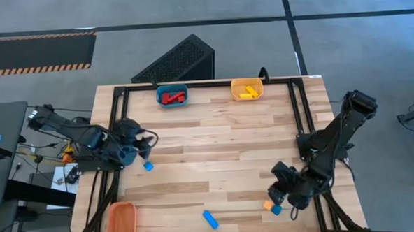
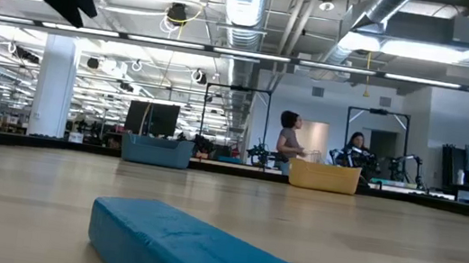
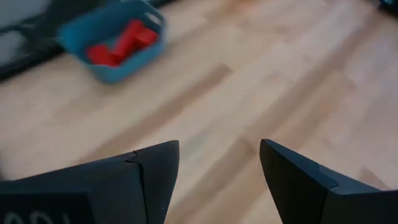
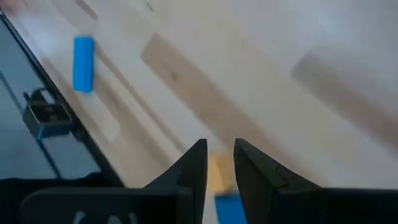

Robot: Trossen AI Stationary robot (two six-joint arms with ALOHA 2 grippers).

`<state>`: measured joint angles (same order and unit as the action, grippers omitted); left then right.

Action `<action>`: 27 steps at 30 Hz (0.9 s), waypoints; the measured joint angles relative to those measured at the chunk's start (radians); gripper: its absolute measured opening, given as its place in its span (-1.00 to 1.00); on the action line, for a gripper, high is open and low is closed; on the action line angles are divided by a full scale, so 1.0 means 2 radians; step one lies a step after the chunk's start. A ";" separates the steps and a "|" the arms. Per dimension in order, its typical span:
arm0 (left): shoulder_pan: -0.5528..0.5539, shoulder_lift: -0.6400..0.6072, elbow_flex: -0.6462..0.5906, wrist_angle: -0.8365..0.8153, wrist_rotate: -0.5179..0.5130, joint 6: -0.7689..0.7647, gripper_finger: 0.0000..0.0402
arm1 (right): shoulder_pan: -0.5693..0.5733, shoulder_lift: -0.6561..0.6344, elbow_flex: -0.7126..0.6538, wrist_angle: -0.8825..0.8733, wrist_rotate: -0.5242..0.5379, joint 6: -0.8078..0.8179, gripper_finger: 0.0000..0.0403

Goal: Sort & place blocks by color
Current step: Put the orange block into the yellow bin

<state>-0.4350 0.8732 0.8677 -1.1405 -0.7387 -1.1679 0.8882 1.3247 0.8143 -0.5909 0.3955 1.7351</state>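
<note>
My right gripper [image 1: 272,197] is low over the table's near right part, fingers narrowly apart with an orange block [image 4: 218,172] on the table below them. A blue block [image 1: 276,211] lies right beside it. A blue bar [image 1: 210,219] lies flat near the near edge. My left gripper [image 1: 139,142] hovers open at the left side, and a blue cube [image 1: 148,165] rests on the table just nearer than it. Red blocks [image 1: 171,98] lie in the blue bin [image 1: 171,89]. Yellow blocks [image 1: 247,93] lie in the yellow bin [image 1: 247,83]. My right gripper holds nothing. It comes slanting down from the table's right. The orange block is on the table; the blue block [image 4: 227,208] sits close behind it.
An orange bin [image 1: 121,221] sits at the near left corner. A black metal frame [image 1: 296,105] runs along the table's edges. A dark ribbed box [image 1: 176,60] stands beyond the far edge. In the low view, people [image 2: 289,137] stand in the room behind.
</note>
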 joint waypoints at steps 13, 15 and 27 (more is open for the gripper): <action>0.036 0.003 0.000 -0.006 -0.001 0.069 0.06 | 0.054 0.122 0.118 -0.062 -0.067 -0.002 -0.51; 0.036 0.011 -0.001 -0.005 -0.001 0.070 0.06 | 0.053 0.152 0.148 -0.098 -0.070 -0.017 -0.50; 0.036 0.072 -0.004 0.006 0.045 0.090 0.06 | 0.046 0.232 0.237 -0.173 -0.104 -0.021 0.19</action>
<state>-0.3637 1.0174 0.8597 -1.1286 -0.6484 -0.9873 0.9794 1.7881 1.2891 -0.9365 0.1884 1.6927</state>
